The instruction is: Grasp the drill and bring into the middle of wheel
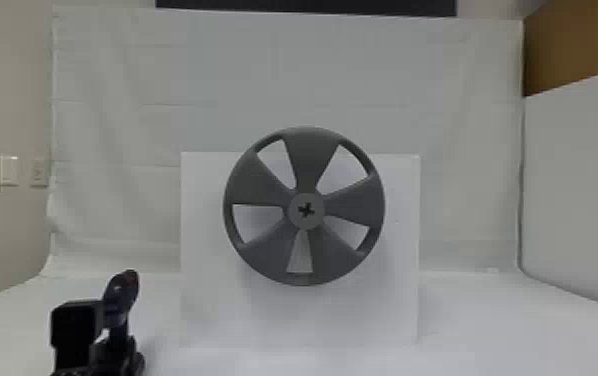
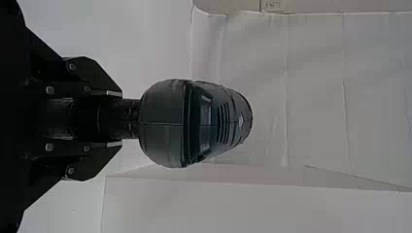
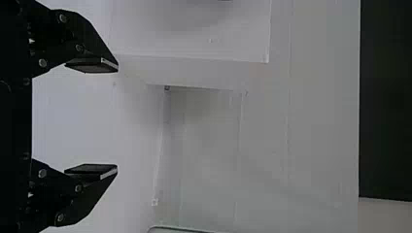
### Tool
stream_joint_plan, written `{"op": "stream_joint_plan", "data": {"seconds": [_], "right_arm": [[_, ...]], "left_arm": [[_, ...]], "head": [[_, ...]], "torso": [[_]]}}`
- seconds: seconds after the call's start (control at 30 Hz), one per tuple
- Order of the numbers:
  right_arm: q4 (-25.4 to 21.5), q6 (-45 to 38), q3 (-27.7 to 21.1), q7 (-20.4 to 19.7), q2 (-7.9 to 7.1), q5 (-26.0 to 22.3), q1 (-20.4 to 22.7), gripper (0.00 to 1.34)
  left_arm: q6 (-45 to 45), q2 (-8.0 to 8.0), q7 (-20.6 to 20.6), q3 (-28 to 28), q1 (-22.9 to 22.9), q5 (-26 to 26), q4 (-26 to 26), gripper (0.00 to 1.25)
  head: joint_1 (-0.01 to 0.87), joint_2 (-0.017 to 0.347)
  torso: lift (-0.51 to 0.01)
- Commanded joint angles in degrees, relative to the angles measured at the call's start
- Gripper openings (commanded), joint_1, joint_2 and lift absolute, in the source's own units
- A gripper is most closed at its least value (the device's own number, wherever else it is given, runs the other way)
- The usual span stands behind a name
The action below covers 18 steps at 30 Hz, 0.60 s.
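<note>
In the head view, my left gripper (image 1: 119, 352) is at the lower left, shut on the handle of the dark drill (image 1: 122, 295). The drill's rounded head rises above it, to the left of the wheel and lower. In the left wrist view, my left gripper (image 2: 115, 119) has its fingers closed around the drill's neck-like handle, and the vented body of the drill (image 2: 170, 121) sticks out beyond the tips. The grey wheel (image 1: 313, 160) with a cross-shaped hole in its hub faces me at the centre of the head view. My right gripper (image 3: 116, 119) stands open with nothing between its fingers.
Behind the wheel stands a white panel (image 1: 213, 310) on the white table surface (image 1: 488, 325). A white curtain (image 1: 113, 125) hangs at the back, and a light partition (image 1: 583, 190) bounds the right side.
</note>
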<state>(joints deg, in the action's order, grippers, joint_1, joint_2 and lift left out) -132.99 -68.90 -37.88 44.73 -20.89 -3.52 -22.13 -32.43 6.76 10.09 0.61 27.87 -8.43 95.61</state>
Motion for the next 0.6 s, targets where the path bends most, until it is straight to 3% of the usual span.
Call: {"op": "stream_joint_plan", "data": {"seconds": [0.0, 0.57], "right_arm": [[0.02, 0.00, -0.27, 0.00, 0.05, 0.00, 0.25, 0.82], [0.02, 0.00, -0.79, 0.00, 0.58, -0.26, 0.25, 0.82]], "left_arm": [[0.09, 0.01, -0.07, -0.43, -0.98, 2.02, 4.06, 0.04], [-5.89, 1.41, -3.85, 0.36, -5.55, 2.37, 22.07, 0.05]], "head": [[0.000, 0.000], [0.000, 0.000]], "torso": [[-0.406], [-0.406]]}}
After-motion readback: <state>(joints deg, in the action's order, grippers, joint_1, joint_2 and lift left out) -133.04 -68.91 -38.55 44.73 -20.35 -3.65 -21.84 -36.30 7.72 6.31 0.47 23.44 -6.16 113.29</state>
